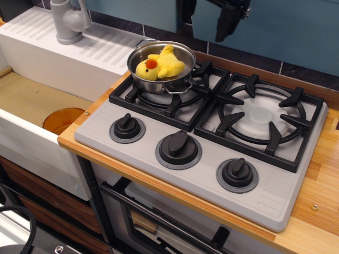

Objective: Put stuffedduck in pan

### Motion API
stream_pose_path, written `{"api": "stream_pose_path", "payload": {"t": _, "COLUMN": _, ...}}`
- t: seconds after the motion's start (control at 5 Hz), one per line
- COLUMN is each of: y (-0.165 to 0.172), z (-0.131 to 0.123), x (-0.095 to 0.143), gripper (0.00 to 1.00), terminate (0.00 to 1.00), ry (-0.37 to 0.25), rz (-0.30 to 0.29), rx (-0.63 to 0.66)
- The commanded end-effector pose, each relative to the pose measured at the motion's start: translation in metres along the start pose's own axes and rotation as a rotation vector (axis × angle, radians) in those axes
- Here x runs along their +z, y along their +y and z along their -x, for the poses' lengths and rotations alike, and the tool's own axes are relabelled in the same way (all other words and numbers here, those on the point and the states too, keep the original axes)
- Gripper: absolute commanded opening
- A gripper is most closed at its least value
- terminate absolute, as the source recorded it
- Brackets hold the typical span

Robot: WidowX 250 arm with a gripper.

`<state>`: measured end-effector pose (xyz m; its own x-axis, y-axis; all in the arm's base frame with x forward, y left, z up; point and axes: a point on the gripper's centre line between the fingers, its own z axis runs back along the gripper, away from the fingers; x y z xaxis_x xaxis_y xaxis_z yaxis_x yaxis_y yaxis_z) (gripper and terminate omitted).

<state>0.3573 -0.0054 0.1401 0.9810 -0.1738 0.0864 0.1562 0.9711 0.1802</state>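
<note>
The yellow stuffedduck (159, 64) with an orange beak lies on its side inside the shiny steel pan (139, 73), which stands on the left rear burner grate. My gripper (205, 18) hangs at the top edge of the view, above and to the right of the pan, well clear of it. Its two dark fingers (226, 24) stand apart with nothing between them. The upper part of the gripper is cut off by the frame.
A grey toy stove (265, 196) with three black knobs (178, 147) sits on a wooden counter. The right burner grate (260, 117) is bare. A white sink (32, 106) with a grey faucet (68, 21) lies to the left. A blue wall stands behind.
</note>
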Motion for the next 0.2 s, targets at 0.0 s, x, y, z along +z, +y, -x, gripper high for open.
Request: {"api": "stream_pose_path", "payload": {"t": 0.0, "y": -0.0120, "z": -0.0077, "x": 0.0096, "gripper": 1.00, "terminate": 1.00, "ry": -0.021, "rz": -0.002, "rx": 0.017}}
